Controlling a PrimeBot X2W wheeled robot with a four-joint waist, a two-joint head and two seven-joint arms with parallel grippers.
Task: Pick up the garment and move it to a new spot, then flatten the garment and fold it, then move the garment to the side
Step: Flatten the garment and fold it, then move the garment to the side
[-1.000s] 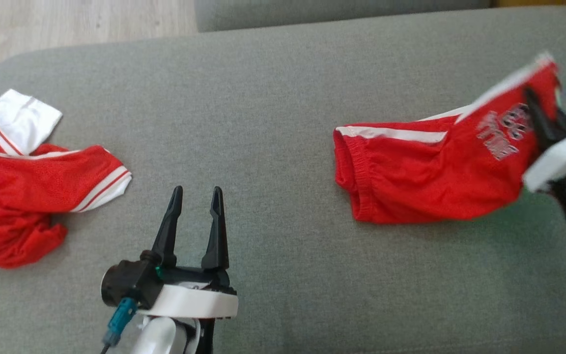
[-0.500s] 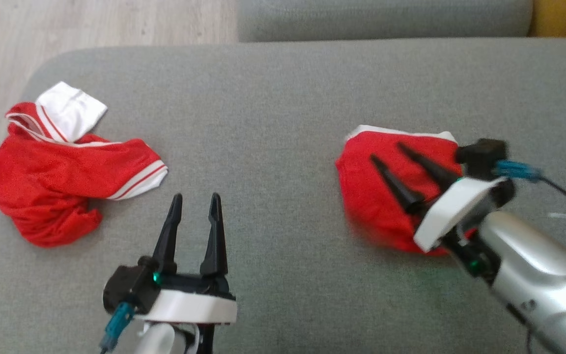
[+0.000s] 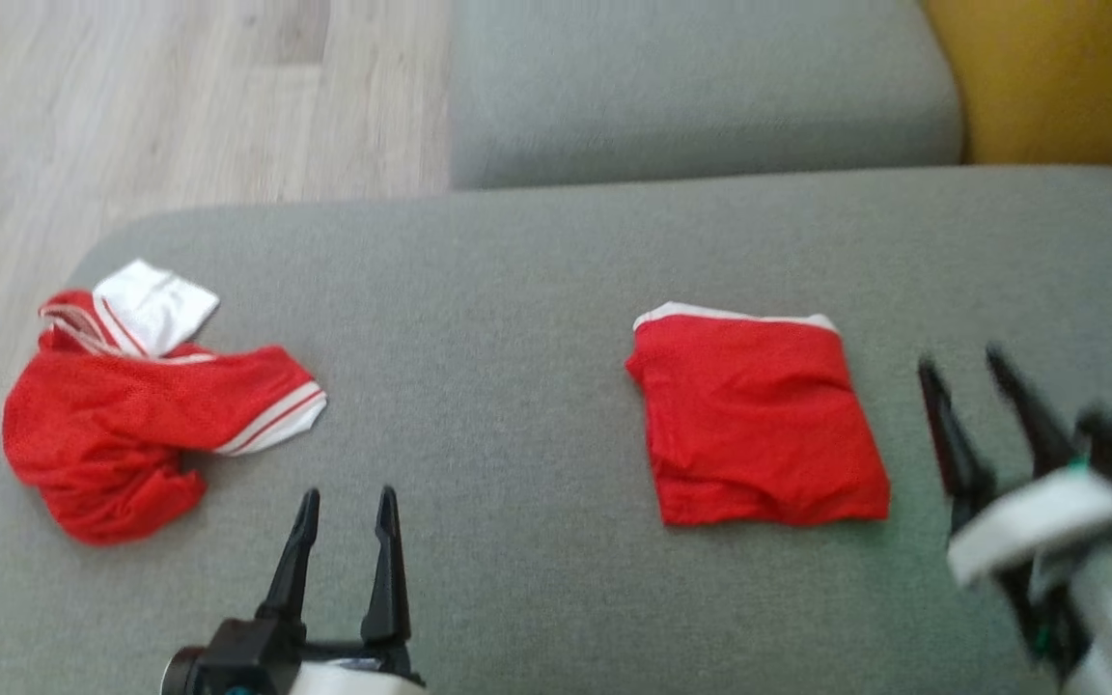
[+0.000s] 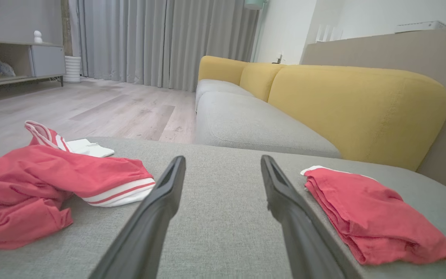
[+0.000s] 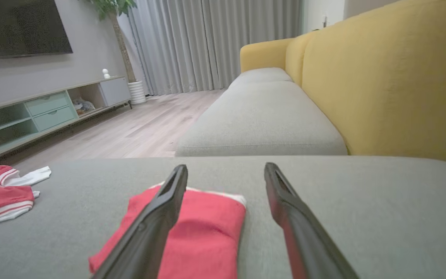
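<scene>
Folded red garment [image 3: 759,425] lies flat on the grey sofa seat [image 3: 517,280], right of centre, with a white trim strip along its far edge. A second red-and-white garment [image 3: 122,425] is crumpled at the left end of the seat, well apart.

Left tool [image 3: 347,494] sits at the near edge, left of centre. Its fingers are spread wide with nothing between them. Right tool [image 3: 959,359] is just right of the folded garment, blurred, fingers spread, holding nothing.

The head view shows the gap between the right tool and the garment's right edge. In the right wrist view that tool's left finger crosses in front of the garment, so contact can't be judged there. The left wrist view shows the garment's stacked fold layers along its left edge, which the head view flattens out. The wrist views also show the yellow backrest [image 4: 362,108], grey curtains [image 4: 149,38], a low TV unit [image 5: 33,112] and a dark screen [image 5: 18,27]. The head view catches the wood floor [image 3: 131,97].

Versus earlier: a second ago the right tool was clamped on the lifted garment. Half a second ago its opened fingers lay over it. Now it is off the garment to the right and the garment lies square. The camera has shifted, showing more floor and the far seat. The left tool is still wide open.
</scene>
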